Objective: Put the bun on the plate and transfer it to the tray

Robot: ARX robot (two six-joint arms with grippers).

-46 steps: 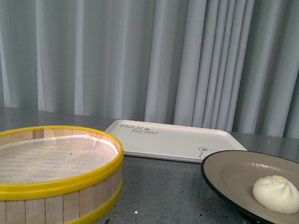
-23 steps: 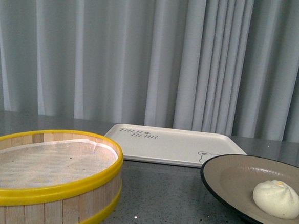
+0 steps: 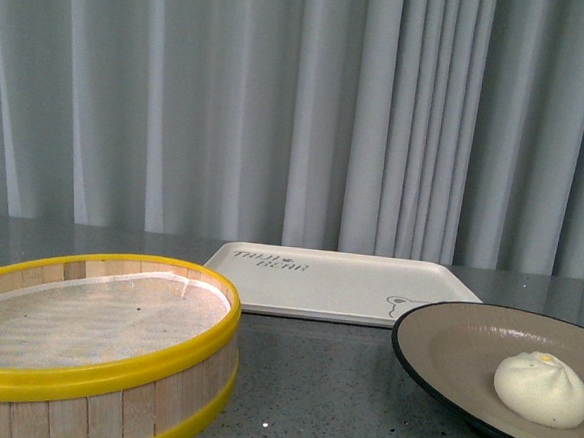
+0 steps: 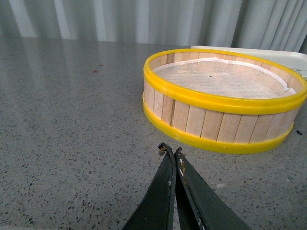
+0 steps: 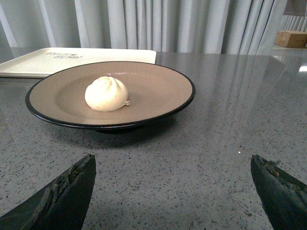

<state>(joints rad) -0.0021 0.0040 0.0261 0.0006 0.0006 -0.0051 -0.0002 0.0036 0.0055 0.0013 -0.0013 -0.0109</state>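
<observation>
the right end effector [image 5: 171,160] hung spread wide before the plate [image 5: 158,88], where the bun [image 5: 106,94] already lay; next it likely needed to grip the rim and carry it to the tray [image 5: 29,64].

The flat cream-white rectangular plastic tray [image 3: 338,282] carries dark two-line lettering [image 3: 272,261] at its left end. The lower line reads "BEAR"; the upper is unclear.

Two grippers are showing, one left gripper [image 4: 171,151] and one right gripper [image 5: 172,161]. Ahead of them, one bun [image 3: 542,389], one plate [image 3: 454,341], one tray [image 3: 338,282] and one steamer basket [image 3: 101,376] are sitting on a single tabletop [image 3: 321,381].
</observation>
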